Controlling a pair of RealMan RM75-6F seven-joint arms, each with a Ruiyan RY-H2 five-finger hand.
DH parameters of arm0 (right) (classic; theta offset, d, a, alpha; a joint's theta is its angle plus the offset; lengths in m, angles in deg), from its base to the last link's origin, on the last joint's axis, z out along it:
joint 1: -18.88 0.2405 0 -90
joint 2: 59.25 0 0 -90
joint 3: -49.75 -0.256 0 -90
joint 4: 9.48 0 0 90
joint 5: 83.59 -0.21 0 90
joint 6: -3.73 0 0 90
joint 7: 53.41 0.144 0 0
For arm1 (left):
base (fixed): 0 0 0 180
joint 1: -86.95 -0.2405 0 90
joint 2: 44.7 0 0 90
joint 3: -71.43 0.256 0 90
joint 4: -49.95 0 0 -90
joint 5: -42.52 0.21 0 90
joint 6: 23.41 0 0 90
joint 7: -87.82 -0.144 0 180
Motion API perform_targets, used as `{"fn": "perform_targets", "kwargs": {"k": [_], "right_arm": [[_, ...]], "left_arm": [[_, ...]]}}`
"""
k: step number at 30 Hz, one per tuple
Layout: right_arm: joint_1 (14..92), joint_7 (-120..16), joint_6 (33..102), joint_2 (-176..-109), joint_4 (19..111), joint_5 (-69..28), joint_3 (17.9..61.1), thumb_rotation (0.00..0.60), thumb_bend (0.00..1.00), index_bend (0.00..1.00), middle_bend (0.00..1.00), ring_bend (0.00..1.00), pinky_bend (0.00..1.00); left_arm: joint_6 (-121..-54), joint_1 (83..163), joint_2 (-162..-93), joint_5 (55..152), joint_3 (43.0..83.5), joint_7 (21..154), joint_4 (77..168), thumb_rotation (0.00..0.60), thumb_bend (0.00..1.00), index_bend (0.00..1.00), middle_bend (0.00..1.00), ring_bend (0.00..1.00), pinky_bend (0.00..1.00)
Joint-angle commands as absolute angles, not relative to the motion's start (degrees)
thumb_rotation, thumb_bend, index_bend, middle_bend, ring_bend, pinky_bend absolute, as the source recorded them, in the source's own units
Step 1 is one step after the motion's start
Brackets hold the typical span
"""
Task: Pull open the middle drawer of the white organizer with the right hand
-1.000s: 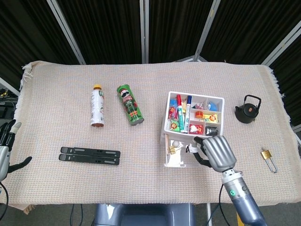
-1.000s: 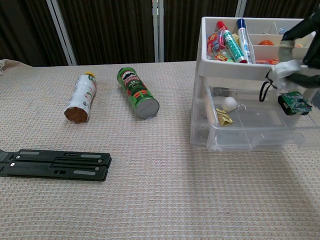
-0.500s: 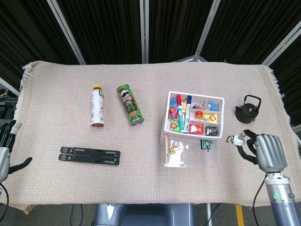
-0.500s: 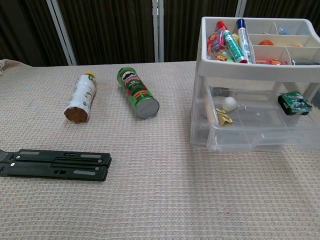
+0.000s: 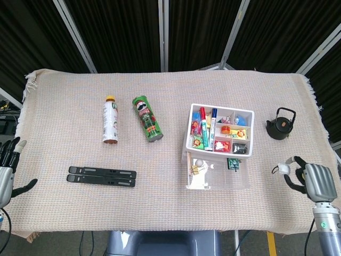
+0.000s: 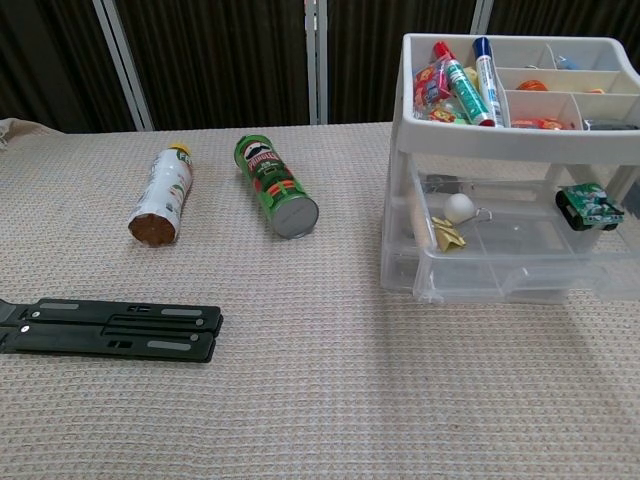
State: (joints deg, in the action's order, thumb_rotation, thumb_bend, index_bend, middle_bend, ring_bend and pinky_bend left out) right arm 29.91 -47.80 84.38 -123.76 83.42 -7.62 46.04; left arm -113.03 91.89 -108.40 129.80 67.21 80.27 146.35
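The white organizer [image 5: 189, 128] stands right of centre, its top tray full of pens and small items. Its clear middle drawer [image 5: 237, 181] is pulled out toward the table's front edge. Inside lie a white ball, a gold piece and a small green circuit board [image 5: 233, 162]. The chest view shows the organizer frame [image 6: 500, 143] and the drawer's front wall [image 6: 520, 275] sticking out, with no hand present. My right hand [image 5: 311, 181] hangs at the table's right front, well clear of the drawer, a small white thing with a black loop at its fingertips. My left hand [image 5: 6, 176] is off the left edge, fingers spread.
A green Pringles can [image 5: 147, 118] and a white bottle [image 5: 110, 119] lie left of the organizer. A black folded stand [image 5: 102, 176] lies near the front left. A black teapot [image 5: 281, 124] sits right of the organizer.
My right hand moved off from above the drawer and drew away to the right, out of the chest view. The drawer stays pulled out. The left hand barely moved.
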Motion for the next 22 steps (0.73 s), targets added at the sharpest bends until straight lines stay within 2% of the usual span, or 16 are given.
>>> {"fn": "perform_targets", "kwargs": {"k": [1,5,8,10,12,14,15,17,22], "right_arm": [[29.2,-46.6,85.5,-124.4,82.6,-6.6,45.7,0.600,0.21,0.35,0.82,0.82,0.63],[28.7,-46.0,86.1,-124.6,82.2,-5.5,45.6,0.600,0.20,0.29,0.70,0.72,0.55],[28.4,-46.3,86.7,-124.6,82.1,-4.9,45.5,0.600,0.19,0.26,0.56,0.62,0.47],[28.2,-46.0,87.4,-124.5,82.1,-4.2,45.3,0.600,0.18,0.21,0.41,0.47,0.36],[27.9,-45.1,88.6,-124.4,82.0,-2.9,45.2,0.600,0.17,0.15,0.20,0.24,0.22],[27.6,-44.2,90.0,-124.3,81.4,-0.8,45.3,0.600,0.16,0.08,0.05,0.06,0.08],[27.5,-44.1,91.0,-124.3,80.6,0.7,45.5,0.600,0.15,0.05,0.01,0.02,0.04],[27.4,-45.0,92.0,-124.3,79.2,3.1,46.0,0.600,0.14,0.00,0.00,0.00,0.00],[27.2,-48.9,92.8,-124.4,77.8,6.3,47.0,0.600,0.10,0.00,0.00,0.00,0.00]], "left_arm": [[-113.1,91.9,-108.4,129.9,67.2,80.4,146.3,0.600,0.01,0.00,0.00,0.00,0.00],[-113.3,91.8,-108.5,130.2,67.4,80.4,146.2,0.600,0.01,0.00,0.00,0.00,0.00],[-113.3,91.8,-108.5,130.4,67.5,80.3,146.1,0.600,0.01,0.00,0.00,0.00,0.00],[-113.2,91.8,-108.6,130.5,67.5,80.3,145.9,0.600,0.01,0.00,0.00,0.00,0.00],[-113.1,91.9,-108.7,130.4,67.5,80.4,145.7,0.600,0.01,0.00,0.00,0.00,0.00],[-112.8,92.0,-108.8,130.1,67.4,80.6,145.4,0.600,0.01,0.00,0.00,0.00,0.00],[-112.6,92.0,-108.9,129.9,67.3,80.7,145.2,0.600,0.01,0.00,0.00,0.00,0.00],[-112.2,92.2,-109.0,129.6,67.3,80.8,144.9,0.600,0.01,0.00,0.00,0.00,0.00],[-111.1,92.5,-109.1,129.2,67.4,81.2,144.4,0.600,0.01,0.00,0.00,0.00,0.00]]}}
